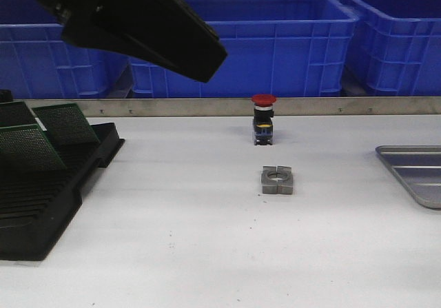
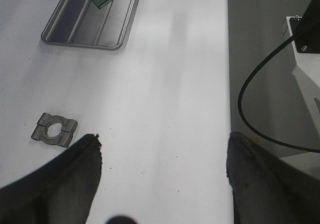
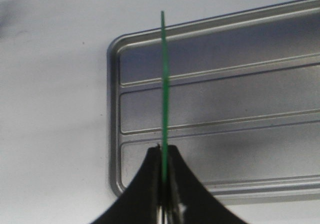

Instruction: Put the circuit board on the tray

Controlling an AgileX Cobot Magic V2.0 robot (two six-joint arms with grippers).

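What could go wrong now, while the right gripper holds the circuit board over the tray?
1. The right gripper pinches the circuit board by one thin edge only; it could slip or swing.
2. The board is edge-on above the tray; released so, it may topple instead of lying flat.
3. It hangs near the tray's end rim and might land across it.

Bare tabletop (image 1: 172, 204) is seen between the black rack (image 1: 48, 198) and the tray (image 1: 413, 173); only a metal clamp block (image 1: 277, 180) and a red-capped button (image 1: 263, 118) are set there.
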